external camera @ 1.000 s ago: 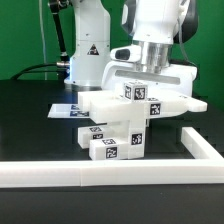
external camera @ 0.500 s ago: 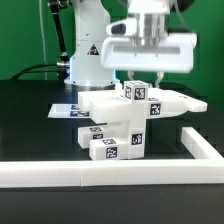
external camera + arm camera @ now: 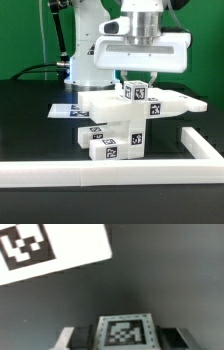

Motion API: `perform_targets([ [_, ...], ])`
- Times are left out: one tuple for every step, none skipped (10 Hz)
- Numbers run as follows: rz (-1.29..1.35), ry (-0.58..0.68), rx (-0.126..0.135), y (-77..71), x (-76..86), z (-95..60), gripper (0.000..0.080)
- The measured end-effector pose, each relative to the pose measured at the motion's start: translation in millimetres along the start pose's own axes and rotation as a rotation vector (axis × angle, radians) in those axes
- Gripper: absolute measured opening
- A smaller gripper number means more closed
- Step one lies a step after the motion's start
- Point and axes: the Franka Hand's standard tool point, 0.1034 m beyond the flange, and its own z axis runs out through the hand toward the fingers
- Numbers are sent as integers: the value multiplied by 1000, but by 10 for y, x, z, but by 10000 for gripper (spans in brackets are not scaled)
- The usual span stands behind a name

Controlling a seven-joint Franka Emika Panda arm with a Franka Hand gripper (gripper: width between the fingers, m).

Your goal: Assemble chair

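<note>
- Exterior view: the chair (image 3: pixel 125 122), a stack of white blocky parts bearing black-and-white tags, sits on the black table (image 3: pixel 30 125) near the middle, inside the white border rail (image 3: pixel 110 176) that runs along the near edge and the exterior view's right.
- The gripper (image 3: pixel 141 80) hangs just above the chair, jaws closed on a small tagged block.
- The marker board (image 3: pixel 66 110) lies flat behind the chair, toward the exterior view's left.
- The wrist view shows 1 tagged block (image 3: pixel 125 330) between the jaws and a white tagged panel (image 3: pixel 45 249) beyond.
</note>
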Motion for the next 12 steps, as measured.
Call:
perform_targets([
  [-54,-14,-3,47,40,-106,294],
  [-84,-2,5,149,154,-185,294],
  [-100,-8,0,233,275,-211,294],
  [-105,-28,2,220,341,-301,294],
  [-105,-14,5,213,356,-311,294],
  [-105,-19,1,226,336,-288,294],
  [-105,-20,1,227,335,-286,294],
  [-108,-20,1,235,337,-289,294],
  [-143,-17,-4,282,356,-322,294],
  [-178,-8,1,353,438,-391,294],
  [-197,-3,-1,409,560,-443,294],
  [-198,-21,4,409,646,-549,294],
])
